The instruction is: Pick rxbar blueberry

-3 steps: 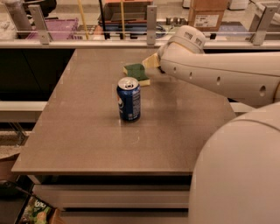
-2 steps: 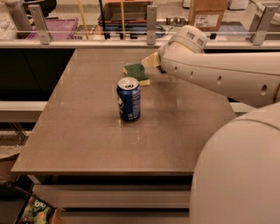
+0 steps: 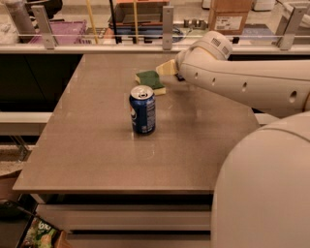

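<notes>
No writing is legible to me: the blue soda can [image 3: 142,109], standing upright mid-surface [image 3: 97,145], shows only a white mark I cannot read, and the label on the cardboard box [image 3: 225,13] behind the rail is equally unreadable. My hand [image 3: 168,69] sits at the far side, just beside the green-and-yellow sponge [image 3: 150,80]. It is open, but I cannot make out the rxbar blueberry.
</notes>
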Controlling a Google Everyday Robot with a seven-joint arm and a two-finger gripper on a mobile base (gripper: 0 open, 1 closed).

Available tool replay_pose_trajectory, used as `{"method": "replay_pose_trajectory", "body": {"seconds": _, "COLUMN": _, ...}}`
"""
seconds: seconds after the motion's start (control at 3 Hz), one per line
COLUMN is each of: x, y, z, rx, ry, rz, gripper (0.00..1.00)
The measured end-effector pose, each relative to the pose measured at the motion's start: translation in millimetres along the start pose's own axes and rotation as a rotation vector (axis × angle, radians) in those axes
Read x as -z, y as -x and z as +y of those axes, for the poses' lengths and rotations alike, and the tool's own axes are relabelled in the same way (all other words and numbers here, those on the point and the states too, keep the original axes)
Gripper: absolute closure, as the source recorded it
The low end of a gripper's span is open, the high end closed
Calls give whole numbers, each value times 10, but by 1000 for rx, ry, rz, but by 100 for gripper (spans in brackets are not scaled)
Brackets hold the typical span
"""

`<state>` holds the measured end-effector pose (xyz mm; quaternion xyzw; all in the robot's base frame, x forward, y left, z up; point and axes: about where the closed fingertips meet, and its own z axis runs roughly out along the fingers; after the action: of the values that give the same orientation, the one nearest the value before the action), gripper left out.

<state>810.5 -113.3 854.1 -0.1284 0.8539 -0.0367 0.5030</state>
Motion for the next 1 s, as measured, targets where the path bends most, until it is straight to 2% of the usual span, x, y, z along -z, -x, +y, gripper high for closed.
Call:
{"method": "replay_pose_trajectory", "body": {"seconds": 0.67, "x": -76, "y": -122, "z": -24, "rx": -61, "ry": 36, "rz": 5, "gripper": 0}}
{"method": "replay_pose_trajectory", "body": {"seconds": 1.0, "x": -75, "y": -120, "z": -22, "rx": -62, "ry": 37, "rz": 4, "gripper": 14}}
